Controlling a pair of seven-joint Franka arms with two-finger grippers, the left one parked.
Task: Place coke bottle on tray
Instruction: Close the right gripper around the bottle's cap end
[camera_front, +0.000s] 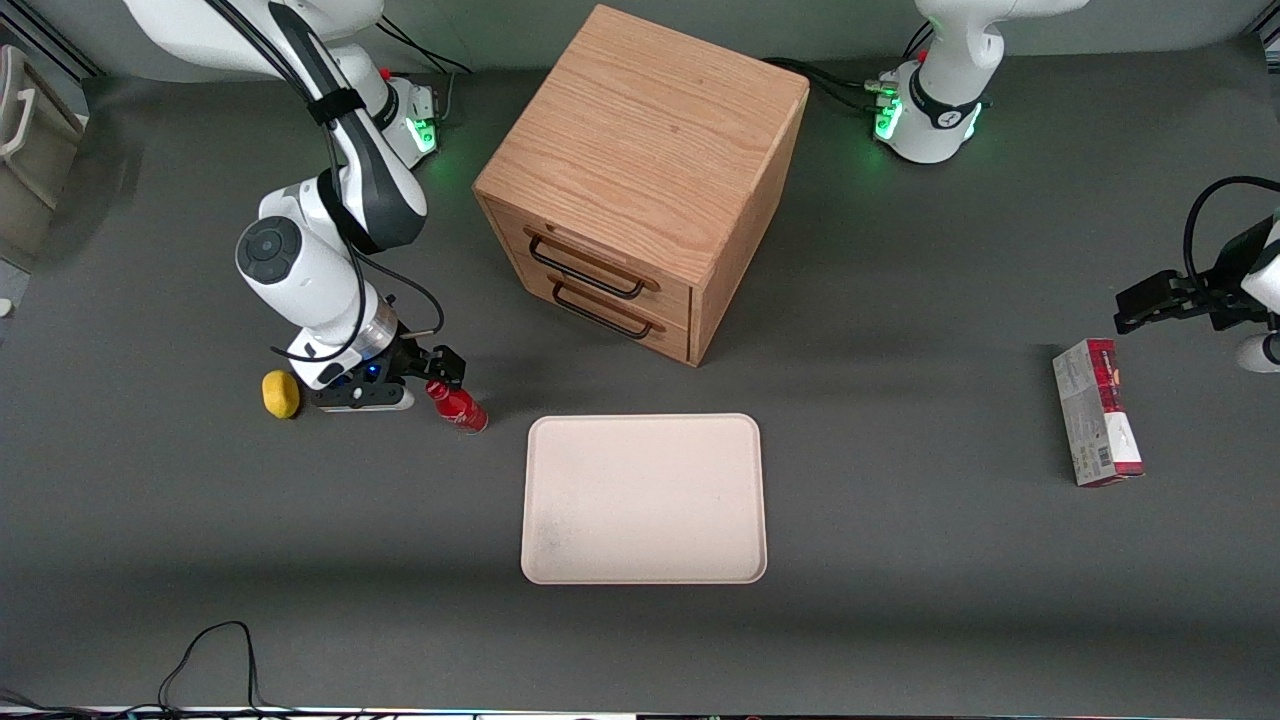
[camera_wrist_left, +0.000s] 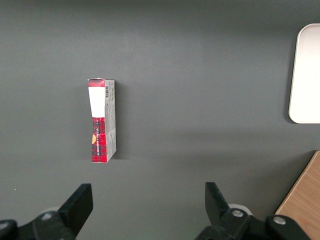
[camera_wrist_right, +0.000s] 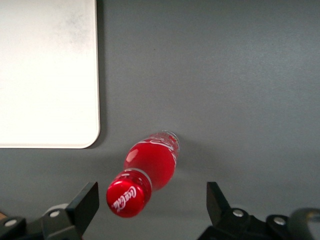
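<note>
The coke bottle is small and all red, with white lettering on its cap. It sits on the grey table beside the tray, toward the working arm's end. In the right wrist view its cap faces the camera. My gripper hovers just over the bottle's top, open. In the right wrist view the gripper has one finger on each side of the cap without touching it, and the cap lies closer to one finger. The cream tray is empty.
An oak drawer cabinet stands farther from the front camera than the tray. A yellow lemon-like object lies beside my gripper. A red-and-grey carton lies toward the parked arm's end; it also shows in the left wrist view.
</note>
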